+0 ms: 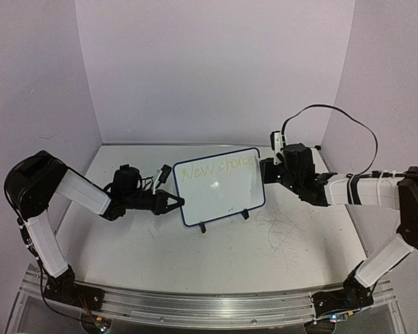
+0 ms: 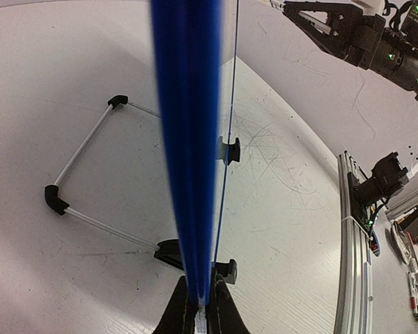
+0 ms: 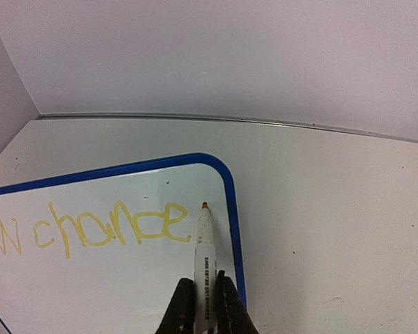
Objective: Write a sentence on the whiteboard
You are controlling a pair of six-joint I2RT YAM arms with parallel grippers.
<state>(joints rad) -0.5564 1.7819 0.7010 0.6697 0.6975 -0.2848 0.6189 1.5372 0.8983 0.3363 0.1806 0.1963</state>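
The whiteboard (image 1: 219, 198), white with a thin blue frame, stands tilted on two black feet mid-table. My left gripper (image 1: 175, 202) is shut on its left edge; in the left wrist view the blue frame (image 2: 188, 139) runs straight up out of the left gripper (image 2: 200, 306). The sentence (image 1: 214, 168) is one pale yellow line along the top, reading roughly "New chance" (image 3: 111, 226). My right gripper (image 3: 204, 287) is shut on a white marker (image 3: 204, 250). Its orange tip touches the whiteboard (image 3: 125, 285) just right of the last letter, close to the top right corner.
Thin grey scribbles (image 1: 282, 233) mark the tabletop in front of the board's right side. A wire stand (image 2: 83, 146) props the board from behind. White walls close in at the back and sides. A metal rail (image 1: 209, 306) runs along the near edge.
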